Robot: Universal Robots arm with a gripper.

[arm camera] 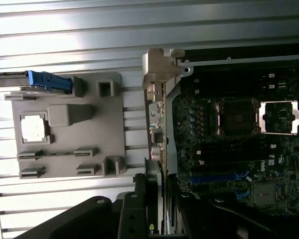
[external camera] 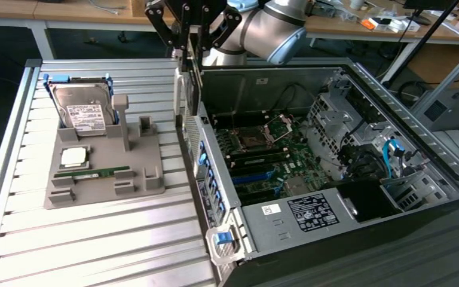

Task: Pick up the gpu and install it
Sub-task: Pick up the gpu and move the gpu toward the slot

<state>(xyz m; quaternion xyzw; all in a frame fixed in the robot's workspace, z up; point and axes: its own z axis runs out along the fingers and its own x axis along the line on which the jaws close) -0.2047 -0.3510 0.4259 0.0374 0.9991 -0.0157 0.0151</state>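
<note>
The end effector [external camera: 191, 51] pinched the gpu [arm camera: 158, 124] upright above the open computer case's [external camera: 293, 78] rear edge. Good practice was probably a slow descent, bracket square to the rear opening, card edge over its slot.

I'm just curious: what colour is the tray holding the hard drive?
The tray is plain grey; the exterior view shows it best.

gpu [arm camera: 156, 107]: 1 | hard drive [external camera: 82, 110]: 1 | memory stick [external camera: 95, 173]: 1
</note>
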